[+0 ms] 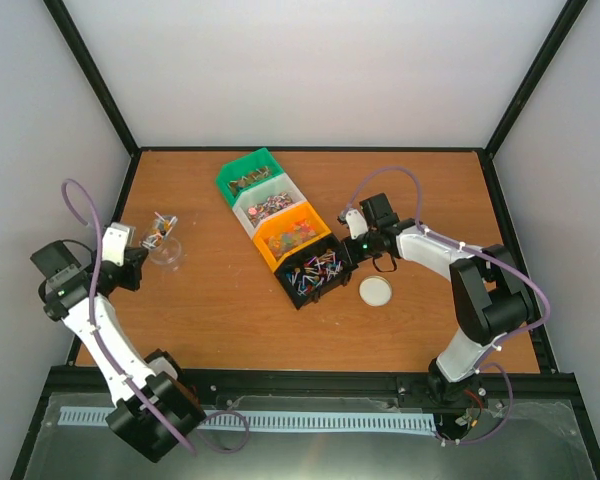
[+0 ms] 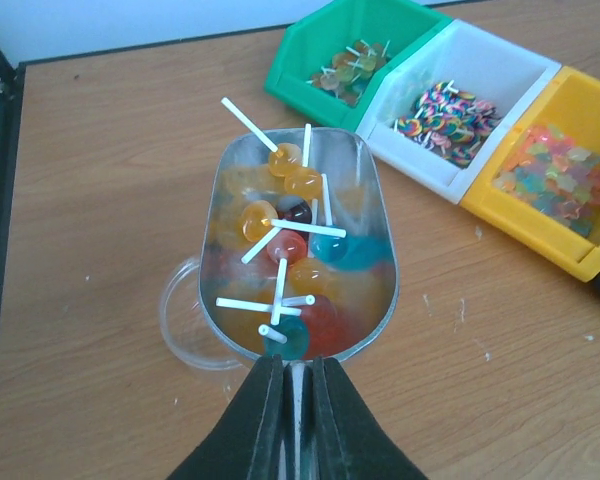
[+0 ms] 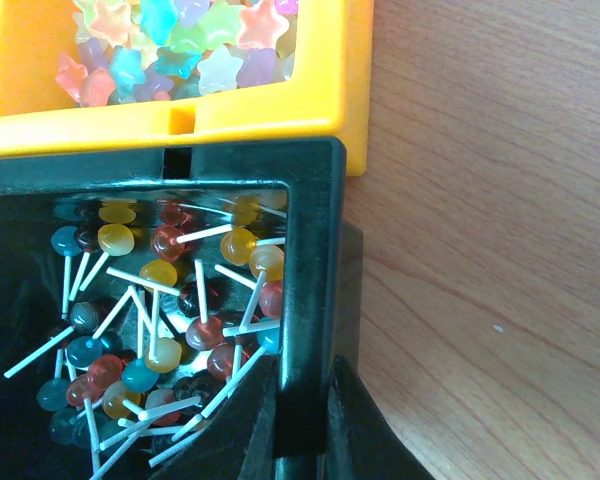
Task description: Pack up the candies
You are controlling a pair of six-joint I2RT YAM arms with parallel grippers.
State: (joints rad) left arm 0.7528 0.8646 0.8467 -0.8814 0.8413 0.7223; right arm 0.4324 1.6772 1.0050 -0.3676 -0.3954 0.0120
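Observation:
My left gripper [image 2: 297, 362] is shut on the handle of a metal scoop [image 2: 378, 200], also seen in the top view [image 1: 161, 229]. The scoop holds several multicoloured lollipop candies [image 2: 288, 245] and hovers over a clear plastic cup [image 2: 178, 330] at the table's left [image 1: 167, 254]. My right gripper [image 3: 302, 375] is shut on the right wall of the black bin [image 3: 310, 200], which is full of stick candies [image 3: 165, 270]. In the top view that bin [image 1: 290, 287] sits mid-table with the right gripper [image 1: 353, 250] at its right edge.
A diagonal row of bins runs behind the black one: green [image 1: 238, 172] with brownish-gold candies, white [image 1: 283, 188] with pink-red ones, yellow [image 1: 268, 246] with star candies [image 3: 170, 40]. A white round lid [image 1: 376, 291] lies right of the black bin.

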